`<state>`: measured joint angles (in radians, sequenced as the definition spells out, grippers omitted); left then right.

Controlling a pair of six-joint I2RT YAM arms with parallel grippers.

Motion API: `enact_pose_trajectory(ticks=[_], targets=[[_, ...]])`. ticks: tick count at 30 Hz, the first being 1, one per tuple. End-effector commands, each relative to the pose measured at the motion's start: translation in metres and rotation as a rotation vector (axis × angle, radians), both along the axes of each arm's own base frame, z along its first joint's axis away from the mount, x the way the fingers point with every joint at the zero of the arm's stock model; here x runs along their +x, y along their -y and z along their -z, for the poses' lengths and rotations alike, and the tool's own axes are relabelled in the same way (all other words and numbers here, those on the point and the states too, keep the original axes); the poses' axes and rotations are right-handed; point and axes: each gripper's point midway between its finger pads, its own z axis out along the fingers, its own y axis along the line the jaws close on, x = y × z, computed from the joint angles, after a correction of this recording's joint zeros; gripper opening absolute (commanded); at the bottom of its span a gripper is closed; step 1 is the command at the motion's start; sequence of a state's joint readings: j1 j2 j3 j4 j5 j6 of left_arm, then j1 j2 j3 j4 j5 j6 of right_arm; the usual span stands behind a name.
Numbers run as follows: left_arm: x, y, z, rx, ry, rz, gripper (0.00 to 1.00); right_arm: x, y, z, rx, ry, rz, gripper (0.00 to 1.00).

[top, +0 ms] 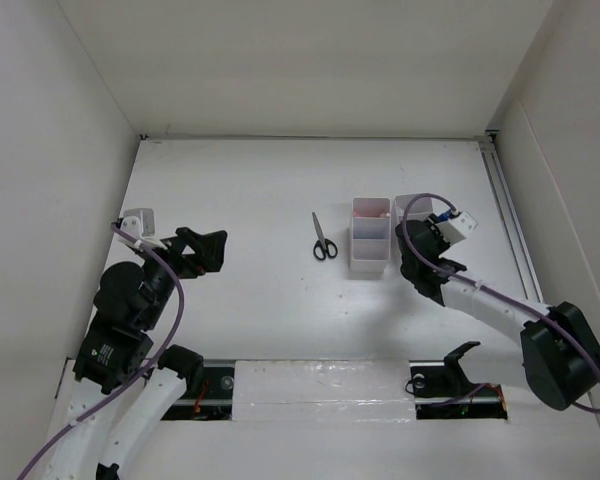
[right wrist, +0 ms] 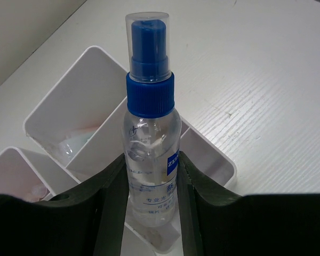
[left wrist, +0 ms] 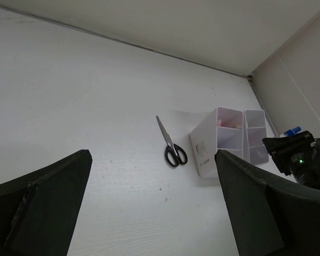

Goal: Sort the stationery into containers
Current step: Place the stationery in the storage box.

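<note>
Right end effector point(right wrist: 152, 205) closed partway on a small clear bottle point(right wrist: 150, 133), one finger pressed to each side of its lower body. The bottle stands upright in the grip, with a blue collar and a blue spray head under a clear cap, and a printed label low on its side. It is held over the right box point(right wrist: 96, 56), one of two white divided boxes, above a middle compartment; cannot tell whether its base touches anything. The top view shows the same arm reaching over that right box point(top: 412, 203), with a spot of blue by the end effector point(top: 430, 245) marking the bottle point(top: 443, 215). The left box point(top: 368, 262) stands just beside it, their long sides close or touching; cannot tell which. Something pink lies in the far compartment of the left box. Black-handled scissors point(top: 323, 238) lie flat and closed on the worktop point(top: 240, 190), just left of the left box and apart from it, blades pointing to the far wall. Left end effector point(top: 205, 250) hangs above the left part of the worktop, well apart from everything, fingers spread wide with nothing between them. From the left wrist view, the scissors point(left wrist: 172, 146) and part of the left box sit ahead, framed between its fingertips, with the right box beyond the right fingertip.
</note>
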<state>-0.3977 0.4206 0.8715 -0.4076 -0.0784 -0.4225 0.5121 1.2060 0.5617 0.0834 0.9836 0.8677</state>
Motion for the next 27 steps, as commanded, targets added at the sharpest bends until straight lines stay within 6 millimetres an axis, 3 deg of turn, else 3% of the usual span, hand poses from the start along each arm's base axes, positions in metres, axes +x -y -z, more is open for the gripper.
enact_pose_trajectory(ticks=[1,27], targets=[[-0.001,0.002,-0.011,-0.006,0.052,0.018,1.00,0.007,-0.003,-0.020,-0.004,0.038,0.043,0.00],[-0.005,0.002,-0.011,-0.010,0.060,0.027,1.00,-0.006,0.002,-0.007,0.016,-0.029,0.170,0.00]])
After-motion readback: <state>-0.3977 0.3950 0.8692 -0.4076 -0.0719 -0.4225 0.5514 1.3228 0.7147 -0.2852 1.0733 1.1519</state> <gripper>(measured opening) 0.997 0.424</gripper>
